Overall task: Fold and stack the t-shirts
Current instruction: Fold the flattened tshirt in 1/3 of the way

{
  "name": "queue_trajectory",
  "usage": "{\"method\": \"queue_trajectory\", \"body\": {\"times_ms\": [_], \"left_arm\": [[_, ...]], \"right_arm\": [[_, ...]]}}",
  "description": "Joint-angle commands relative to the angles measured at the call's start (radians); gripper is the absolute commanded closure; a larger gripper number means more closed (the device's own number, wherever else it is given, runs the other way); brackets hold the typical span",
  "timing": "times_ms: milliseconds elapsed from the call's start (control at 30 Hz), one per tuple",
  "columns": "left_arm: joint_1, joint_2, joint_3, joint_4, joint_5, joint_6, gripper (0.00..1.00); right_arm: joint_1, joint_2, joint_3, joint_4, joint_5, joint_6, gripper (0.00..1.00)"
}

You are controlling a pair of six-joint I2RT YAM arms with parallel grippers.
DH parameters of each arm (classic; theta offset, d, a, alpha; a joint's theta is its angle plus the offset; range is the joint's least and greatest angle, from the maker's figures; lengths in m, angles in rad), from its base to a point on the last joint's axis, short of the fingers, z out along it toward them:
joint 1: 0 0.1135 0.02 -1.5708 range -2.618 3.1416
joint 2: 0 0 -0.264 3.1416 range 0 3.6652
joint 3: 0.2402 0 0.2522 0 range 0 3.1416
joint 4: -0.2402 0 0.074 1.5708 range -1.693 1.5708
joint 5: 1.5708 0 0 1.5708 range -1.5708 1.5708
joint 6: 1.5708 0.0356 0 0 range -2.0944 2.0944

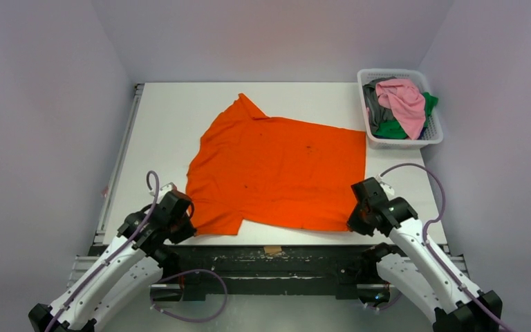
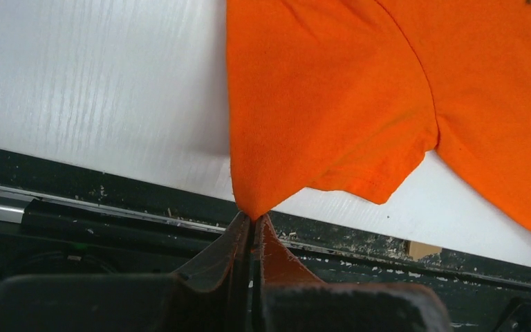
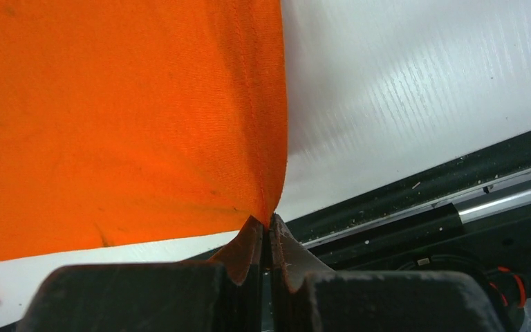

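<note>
Since both near corners are pinched, I judge the step in hand is the first fold of the orange shirt (image 1: pixel 276 173). I have the left gripper (image 2: pixel 252 221) clamped on a sleeve corner, cloth peaking straight off its tips. The right gripper (image 3: pixel 269 225) is clamped on the hem corner the same way. The shirt lies flat on the table (image 1: pixel 166 117), ahead of both grippers, its body spanning the gap between them.

My plan is to lift both sides together to the same height, then carry the near edge forward onto the far edge. I want the span just taut, not stretched. Both bites look shallow, only the very corner in the jaws, so I go slow, since a jerk could pull one out. The far sleeve sticks out ahead of the left gripper and will likely need tucking later.

The basket (image 1: pixel 404 143) with the pink shirt (image 1: pixel 404 97), green shirt (image 1: pixel 390 129) and grey shirt (image 1: pixel 375 104) sits ahead and outboard of the right gripper, well apart. I keep that arm's path inboard.
</note>
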Motion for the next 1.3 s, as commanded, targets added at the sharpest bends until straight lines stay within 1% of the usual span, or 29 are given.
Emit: {"method": "queue_trajectory", "body": {"times_ms": [0, 100, 233, 300, 367, 467, 533, 667, 733, 833, 900, 933, 1100, 1267], "left_arm": [[-0.014, -0.016, -0.006, -0.02, 0.041, -0.026, 1.0], [-0.014, 0.024, 0.021, 0.054, 0.073, 0.024, 1.0], [-0.013, 0.134, 0.079, 0.206, 0.136, 0.084, 1.0], [-0.013, 0.201, 0.121, 0.282, 0.159, 0.107, 1.0], [-0.012, 0.252, 0.172, 0.311, 0.151, 0.123, 1.0], [-0.006, 0.375, 0.276, 0.331, 0.101, 0.15, 1.0], [0.005, 0.454, 0.346, 0.347, 0.094, 0.175, 1.0], [0.067, 0.603, 0.462, 0.393, 0.11, 0.193, 1.0], [0.11, 0.689, 0.529, 0.381, 0.131, 0.209, 1.0], [0.174, 0.794, 0.618, 0.38, 0.157, 0.23, 1.0], [0.19, 0.852, 0.677, 0.374, 0.147, 0.242, 1.0], [0.193, 0.882, 0.723, 0.363, 0.142, 0.251, 1.0], [0.208, 1.004, 0.857, 0.323, 0.096, 0.273, 1.0], [0.232, 1.146, 1.011, 0.264, 0.071, 0.301, 1.0]], "right_arm": [[0.004, -0.053, 0.015, -0.087, -0.018, 0.037, 1.0], [0.003, -0.029, 0.017, -0.056, -0.017, 0.02, 1.0], [0.003, 0.057, 0.038, 0.023, -0.006, -0.02, 1.0], [0.004, 0.114, 0.06, 0.045, -0.028, -0.025, 1.0], [0.004, 0.162, 0.085, 0.072, -0.035, -0.047, 1.0], [0.002, 0.225, 0.125, 0.118, -0.034, -0.075, 1.0], [0.0, 0.26, 0.164, 0.139, -0.031, -0.091, 1.0], [-0.035, 0.327, 0.245, 0.141, 0.019, -0.125, 1.0], [-0.074, 0.351, 0.272, 0.161, 0.012, -0.152, 1.0], [-0.162, 0.377, 0.284, 0.211, -0.062, -0.202, 1.0], [-0.21, 0.398, 0.293, 0.239, -0.086, -0.225, 1.0], [-0.221, 0.41, 0.303, 0.245, -0.083, -0.233, 1.0], [-0.259, 0.498, 0.346, 0.268, -0.077, -0.263, 1.0], [-0.315, 0.577, 0.368, 0.299, -0.115, -0.282, 1.0]]}}
